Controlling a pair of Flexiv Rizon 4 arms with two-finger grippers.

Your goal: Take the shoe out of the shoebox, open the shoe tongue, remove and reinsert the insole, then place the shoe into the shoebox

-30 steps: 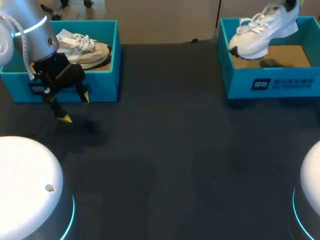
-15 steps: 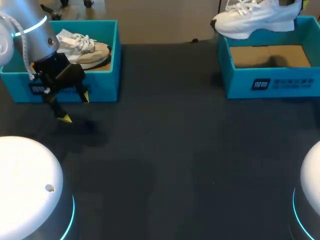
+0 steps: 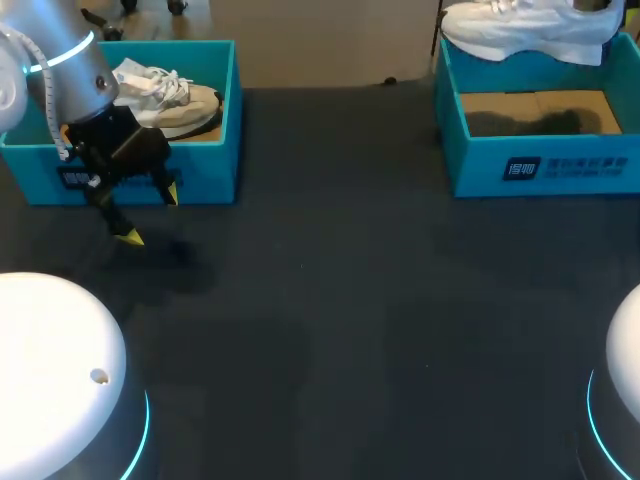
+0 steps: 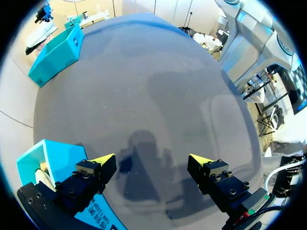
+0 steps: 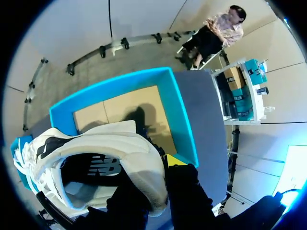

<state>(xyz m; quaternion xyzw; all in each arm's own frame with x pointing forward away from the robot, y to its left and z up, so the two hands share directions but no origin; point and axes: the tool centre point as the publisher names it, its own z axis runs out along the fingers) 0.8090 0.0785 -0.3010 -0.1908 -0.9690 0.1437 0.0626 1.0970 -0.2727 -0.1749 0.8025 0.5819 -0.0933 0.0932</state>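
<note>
Between the right fingers: your right gripper (image 5: 154,175) pinches the heel wall of the white mesh sneaker (image 5: 96,143), leaving the tongue free.
Below it: open teal cardboard shoebox (image 5: 181,115), sneaker hanging clear.
Left side: your left gripper (image 4: 151,160) hovers spread, empty, seemingly reserved for the tongue.

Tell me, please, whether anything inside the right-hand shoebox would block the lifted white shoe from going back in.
Nothing visible does. The white shoe hangs in the right gripper above the shoebox, whose cardboard floor shows only the shoe's shadow.
</note>
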